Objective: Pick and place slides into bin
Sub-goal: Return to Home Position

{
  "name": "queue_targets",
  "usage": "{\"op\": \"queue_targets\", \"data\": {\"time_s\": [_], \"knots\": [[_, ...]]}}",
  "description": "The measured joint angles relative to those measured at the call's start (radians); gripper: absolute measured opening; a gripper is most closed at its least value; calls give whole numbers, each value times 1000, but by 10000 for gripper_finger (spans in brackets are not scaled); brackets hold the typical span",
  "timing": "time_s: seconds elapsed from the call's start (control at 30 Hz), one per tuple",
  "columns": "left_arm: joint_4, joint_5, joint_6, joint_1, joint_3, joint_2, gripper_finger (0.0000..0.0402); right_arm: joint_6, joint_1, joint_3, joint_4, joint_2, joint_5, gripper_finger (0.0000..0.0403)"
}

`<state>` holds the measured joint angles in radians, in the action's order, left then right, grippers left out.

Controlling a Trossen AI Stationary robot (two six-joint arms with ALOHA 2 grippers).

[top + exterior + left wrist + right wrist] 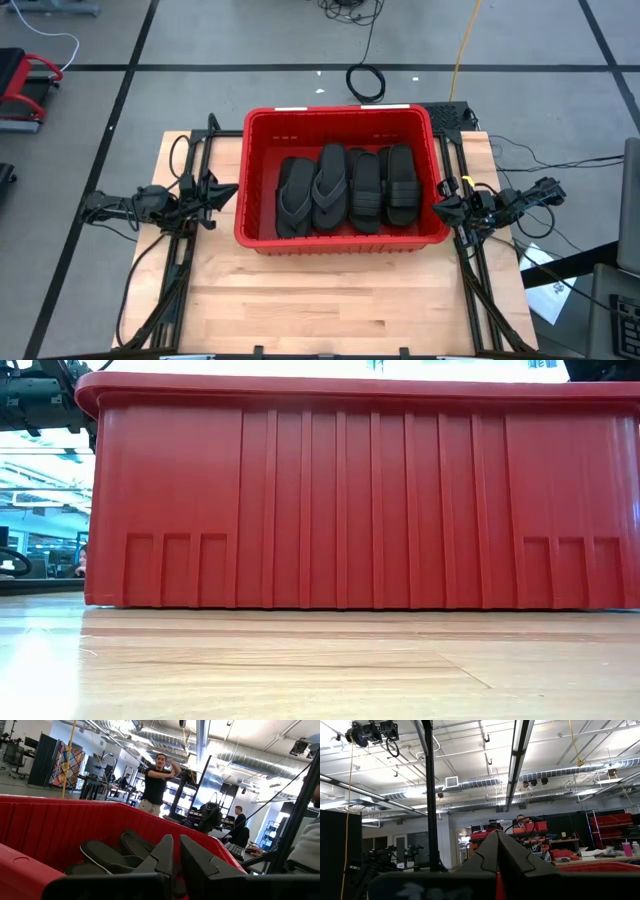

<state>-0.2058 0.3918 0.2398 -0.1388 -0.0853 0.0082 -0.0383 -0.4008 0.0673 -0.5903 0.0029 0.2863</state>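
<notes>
Red bin (pixel 340 112) holds the slides (pixel 345 190), side by side, long way front to back. Your left gripper (pixel 226 191) and right gripper (pixel 438 208) flank it, equally near, fingers pinched together, empty.

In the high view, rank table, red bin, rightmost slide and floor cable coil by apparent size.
1. table
2. bin
3. rightmost slide
4. cable coil; it lies lower, on the floor, so this last rank is unsure.
</notes>
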Motion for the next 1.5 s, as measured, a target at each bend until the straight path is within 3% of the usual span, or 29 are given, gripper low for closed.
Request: {"op": "queue_targets", "data": {"time_s": [0.47,0.87,1.33,1.5], "knots": [[0,0,0,0,0,0,1,0,0,0,0,0,0,0],[0,0,0,0,0,0,28,0,0,0,0,0,0,0],[0,0,0,0,0,0,1,0,0,0,0,0,0,0],[0,0,0,0,0,0,13,0,0,0,0,0,0,0]]}}
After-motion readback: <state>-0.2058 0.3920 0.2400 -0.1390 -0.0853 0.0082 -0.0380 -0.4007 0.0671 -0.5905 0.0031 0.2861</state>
